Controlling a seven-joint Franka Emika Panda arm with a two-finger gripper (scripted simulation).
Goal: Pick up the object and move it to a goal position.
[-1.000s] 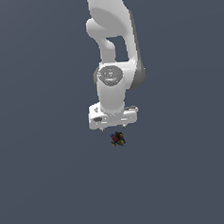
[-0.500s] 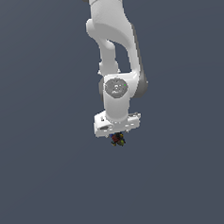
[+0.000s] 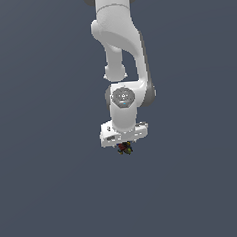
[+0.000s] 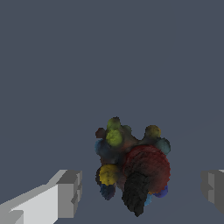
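Observation:
The object [image 4: 131,168] is a small dark lump of fused knobs with a large red bulge and yellow, green and blue specks. It rests on the flat grey floor [image 3: 55,195]. In the exterior view the object [image 3: 124,149] peeks out just below the white hand, partly hidden by it. My gripper [image 3: 124,145] points straight down over it. In the wrist view my gripper [image 4: 141,190] is open. One grey fingertip [image 4: 69,192] stands on one side of the lump and the other fingertip [image 4: 213,190] on the opposite side, neither touching it.
The white arm [image 3: 120,50] rises straight up from the hand and out of the exterior view. Around the lump there is only plain grey floor.
The arm has come down over the last second. The hand, which hung a little above the object, now reaches it and hides its upper part. The object has not moved.

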